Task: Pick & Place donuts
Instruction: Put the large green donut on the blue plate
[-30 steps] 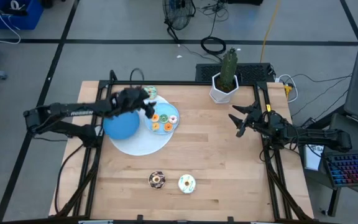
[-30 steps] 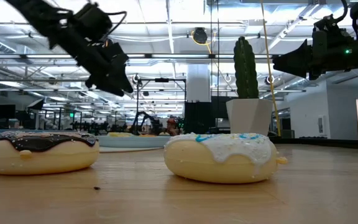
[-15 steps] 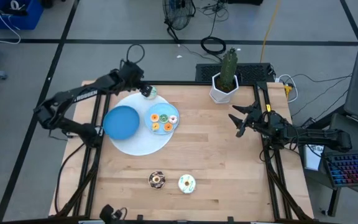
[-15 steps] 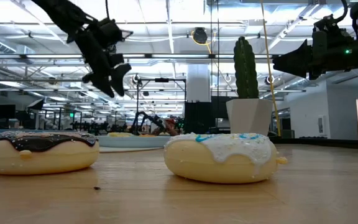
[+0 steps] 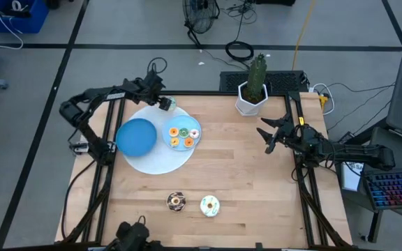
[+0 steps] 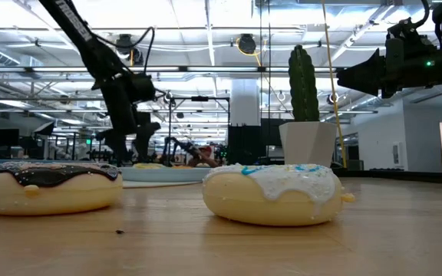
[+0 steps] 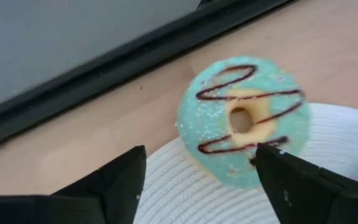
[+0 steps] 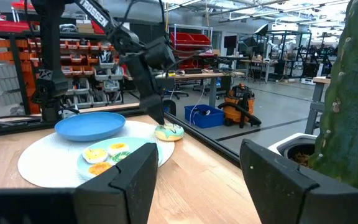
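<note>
Donuts sit in three spots on the wooden table point(image 5: 243, 174). At the left, the left gripper point(image 5: 165, 104) hangs at the far edge of the white round mat point(image 5: 155, 162), its two fingers point(image 7: 114, 186) spread apart with nothing between them. Just beyond those fingertips a green donut point(image 7: 244, 121) with brown icing lines lies half on the mat's rim and half on the bare wood; it is free of the claw.

On the mat's left part rests the dark blue bowl point(image 5: 136, 136); whether anything lies inside it cannot be told. Just beside the bowl, to its right, is the light blue plate point(image 5: 194, 125), which carries five small donuts point(image 5: 181, 137) iced in orange, green and white, close together.

Nearer the front edge of the table, well apart from the mat, a chocolate donut point(image 5: 176, 201) with sprinkles and a white-iced donut point(image 5: 209, 205) lie side by side on the bare wood.

Farther right, a white pot point(image 5: 250, 101) at the back edge holds a green cactus point(image 5: 257, 73). At the table's right side the right gripper point(image 5: 267, 137) hovers above the wood, its fingers point(image 8: 126, 180) held apart and empty.
</note>
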Available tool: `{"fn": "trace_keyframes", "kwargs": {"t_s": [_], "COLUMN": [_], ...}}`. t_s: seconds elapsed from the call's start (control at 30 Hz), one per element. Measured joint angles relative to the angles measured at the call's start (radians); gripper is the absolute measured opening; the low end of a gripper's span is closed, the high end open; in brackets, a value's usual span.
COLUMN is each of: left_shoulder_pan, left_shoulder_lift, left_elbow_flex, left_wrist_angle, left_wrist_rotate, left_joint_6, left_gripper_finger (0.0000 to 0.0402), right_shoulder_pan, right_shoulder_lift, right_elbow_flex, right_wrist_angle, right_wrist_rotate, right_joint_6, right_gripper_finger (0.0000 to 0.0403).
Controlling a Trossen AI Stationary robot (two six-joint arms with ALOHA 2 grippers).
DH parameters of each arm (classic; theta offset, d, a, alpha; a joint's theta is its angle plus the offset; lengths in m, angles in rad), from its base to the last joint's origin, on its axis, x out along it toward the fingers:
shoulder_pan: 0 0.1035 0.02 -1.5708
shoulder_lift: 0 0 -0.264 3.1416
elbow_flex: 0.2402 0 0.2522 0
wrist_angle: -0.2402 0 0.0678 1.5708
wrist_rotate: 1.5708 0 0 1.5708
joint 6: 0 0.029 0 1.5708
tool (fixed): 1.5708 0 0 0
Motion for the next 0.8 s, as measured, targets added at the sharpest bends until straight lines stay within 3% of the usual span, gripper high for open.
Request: {"fn": "trace_keyframes", "kwargs": {"t_s": [0.17, 0.4, 0.57, 0.8], "left_shoulder_pan": [0.000, -0.008, -0.008, -0.009], "left_shoulder_lift": [0.064, 0.106, 0.104, 0.103], "left_elbow_flex": [0.000, 0.000, 0.000, 0.000], "left_wrist_angle": [0.050, 0.090, 0.093, 0.117], "left_wrist_rotate": [0.034, 0.053, 0.049, 0.058], "left_joint_6": [-0.019, -0.021, -0.021, -0.020], "left_gripper_finger": [0.0320, 0.0312, 0.0273, 0.0183], "right_shoulder_pan": [0.000, 0.000, 0.000, 0.000], "right_shoulder_lift": [0.000, 0.000, 0.000, 0.000], "right_elbow_flex": [0.000, 0.000, 0.000, 0.000], "right_wrist_angle": [0.000, 0.000, 0.000, 0.000], "right_wrist_rotate": [0.000, 0.000, 0.000, 0.000], "right_joint_6": [0.000, 0.000, 0.000, 0.000], "right_gripper_finger": [0.0212, 0.0212, 0.0212, 0.0212]}}
